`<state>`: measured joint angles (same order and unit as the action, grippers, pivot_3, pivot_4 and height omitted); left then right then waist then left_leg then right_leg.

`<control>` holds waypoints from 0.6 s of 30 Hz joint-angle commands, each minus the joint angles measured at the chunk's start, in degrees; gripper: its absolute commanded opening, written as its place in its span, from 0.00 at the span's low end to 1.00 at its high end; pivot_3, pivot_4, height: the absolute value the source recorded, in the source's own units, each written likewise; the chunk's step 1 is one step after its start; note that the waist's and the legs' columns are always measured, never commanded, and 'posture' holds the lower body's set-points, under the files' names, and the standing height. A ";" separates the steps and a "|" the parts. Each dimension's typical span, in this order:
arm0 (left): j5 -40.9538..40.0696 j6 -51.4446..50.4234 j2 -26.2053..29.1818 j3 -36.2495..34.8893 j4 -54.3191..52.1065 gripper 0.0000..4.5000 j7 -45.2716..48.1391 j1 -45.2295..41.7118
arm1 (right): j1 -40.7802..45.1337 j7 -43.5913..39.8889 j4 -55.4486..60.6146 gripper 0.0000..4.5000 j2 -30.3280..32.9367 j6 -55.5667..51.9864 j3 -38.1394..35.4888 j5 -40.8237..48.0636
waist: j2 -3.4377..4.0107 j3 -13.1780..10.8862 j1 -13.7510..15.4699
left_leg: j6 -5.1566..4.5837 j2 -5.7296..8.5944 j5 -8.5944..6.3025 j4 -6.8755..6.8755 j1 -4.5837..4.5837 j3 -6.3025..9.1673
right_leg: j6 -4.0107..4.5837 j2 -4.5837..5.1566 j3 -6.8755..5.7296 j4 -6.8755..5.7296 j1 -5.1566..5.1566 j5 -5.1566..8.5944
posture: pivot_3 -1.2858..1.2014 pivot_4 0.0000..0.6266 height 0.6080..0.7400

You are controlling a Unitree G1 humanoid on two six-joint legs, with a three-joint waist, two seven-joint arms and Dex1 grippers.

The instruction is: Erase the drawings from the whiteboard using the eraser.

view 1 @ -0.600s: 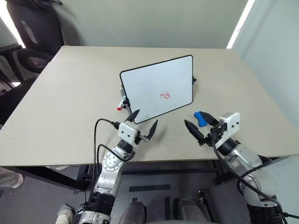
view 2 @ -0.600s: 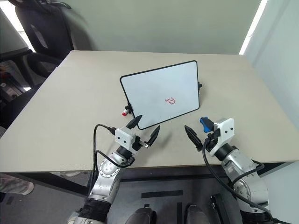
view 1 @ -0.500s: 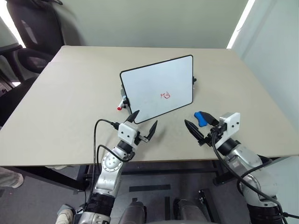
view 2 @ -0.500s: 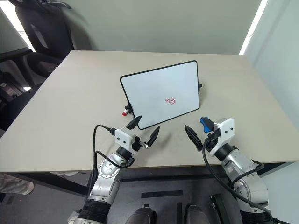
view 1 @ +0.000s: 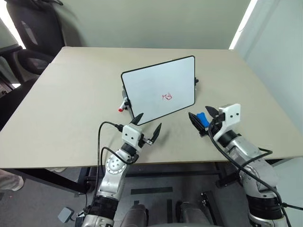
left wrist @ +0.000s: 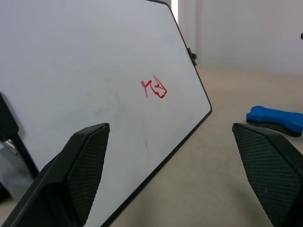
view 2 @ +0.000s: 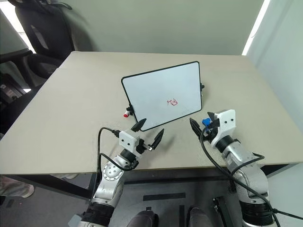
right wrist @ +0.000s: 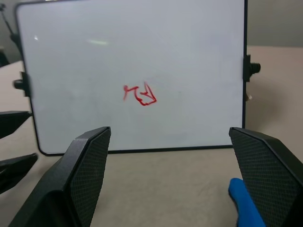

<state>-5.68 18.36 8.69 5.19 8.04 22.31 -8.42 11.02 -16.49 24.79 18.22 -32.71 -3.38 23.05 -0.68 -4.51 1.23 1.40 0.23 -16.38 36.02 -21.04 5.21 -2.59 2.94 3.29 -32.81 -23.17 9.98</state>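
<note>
The whiteboard (view 1: 158, 90) stands propped and tilted at the middle of the beige table, with the small red drawings (view 1: 167, 97) low on its right half. The blue eraser (view 1: 202, 118) lies on the table just off the board's near right corner. My right gripper (view 1: 202, 117) hovers open over it, one finger on each side in the head views. In the right wrist view the eraser (right wrist: 246, 205) lies low beside one finger, with the drawings (right wrist: 140, 94) straight ahead. My left gripper (view 1: 148, 122) is open and empty at the board's near left corner.
A red-capped white marker (view 1: 122, 108) lies against the board's left edge. A small black knob (view 1: 196, 82) sticks out of the board's right side. Black office chairs (view 1: 28, 28) stand off the table's far left. The table's near edge (view 1: 57, 165) runs just below both grippers.
My right gripper has moved forward toward the board and now straddles the eraser, which earlier lay ahead of its fingers. The left gripper has barely shifted.
</note>
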 commanded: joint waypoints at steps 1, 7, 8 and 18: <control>0.54 0.37 -0.30 0.13 -1.79 1.00 -0.50 0.67 | 6.65 4.27 -2.27 0.94 1.10 -13.40 -1.17 0.94 | 0.00 0.00 -0.02 | 0.00 0.00 0.02 0.02 0.02 -0.02 | 0.00 0.00 0.00 0.00 0.00 0.00 | 0.52 0.24 1.00; 0.61 -0.25 -0.63 0.52 -5.28 1.00 -0.93 3.11 | 16.62 6.13 -12.14 0.94 3.09 -25.63 -0.01 -1.59 | 0.02 -0.01 0.12 | 0.16 0.00 0.16 -0.02 -0.01 -0.02 | 0.02 0.02 -0.03 -0.01 -0.08 -0.01 | 0.52 0.24 1.00; 0.65 -0.44 -0.81 0.69 -5.77 1.00 -1.01 3.40 | 17.60 5.82 -13.29 0.94 3.16 -26.07 0.19 -1.75 | 0.02 -0.01 0.23 | 0.22 -0.01 0.25 -0.04 -0.02 -0.01 | 0.02 0.02 -0.03 -0.01 -0.10 -0.01 | 0.52 0.24 1.00; 0.71 -0.75 -2.04 1.30 -8.30 1.00 -1.52 6.05 | 24.09 4.65 -27.70 0.94 3.83 -25.30 2.20 -6.38 | 0.05 -0.01 0.26 | 0.07 -0.01 -0.06 -0.10 -0.02 -0.02 | 0.17 0.04 -0.04 -0.03 -0.21 -0.10 | 0.52 0.24 1.00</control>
<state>-4.92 17.29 6.84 5.91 2.50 20.98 -2.33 33.68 -11.46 -2.13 21.17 -59.04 -1.15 17.91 -0.63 -4.52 1.50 1.44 0.21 -16.48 35.92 -21.05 5.19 -2.41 2.98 3.24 -32.85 -23.38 9.88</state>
